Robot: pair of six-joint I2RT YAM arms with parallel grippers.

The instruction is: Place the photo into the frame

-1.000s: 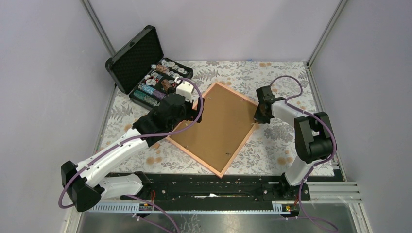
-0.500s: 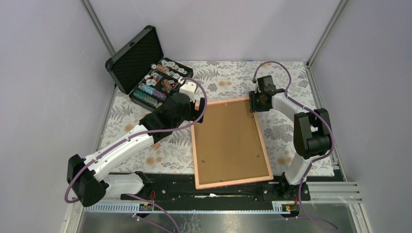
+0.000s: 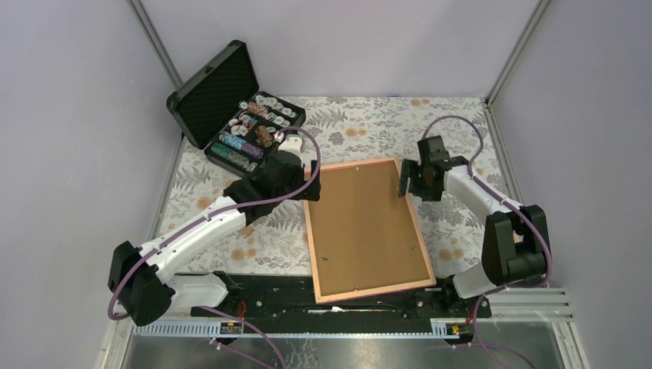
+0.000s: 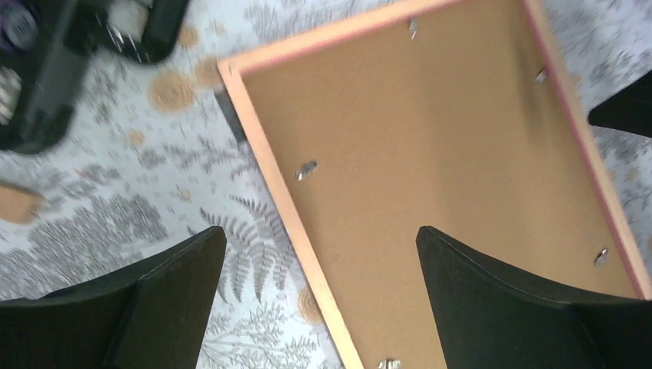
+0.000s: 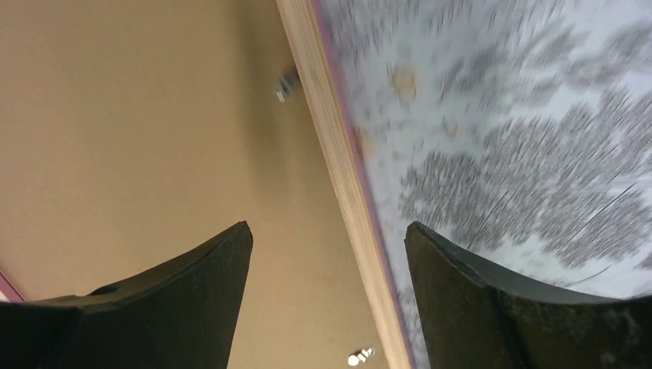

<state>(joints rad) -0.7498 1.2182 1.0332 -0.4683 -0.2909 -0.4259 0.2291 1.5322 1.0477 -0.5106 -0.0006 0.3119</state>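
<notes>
The rectangular frame of pinkish-orange wood [image 4: 278, 192] is showing a smooth matt finish, its brown cardboard-like backing board [image 4: 430, 138] looking dull, small metal clips [image 4: 306, 170] glinting, fern-printed cloth table cover [image 4: 154, 200] lying matt.

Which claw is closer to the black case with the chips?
Left. The left claw hovers at the frame corner nearest the case; the right claw is across the frame, farther away.

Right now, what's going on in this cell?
The frame lies face down on the table, brown backing board up, between the two arms. The left gripper hangs open near its far left corner, and the right gripper is open over its far right edge. Neither holds anything. No photo shows in any view.
</notes>
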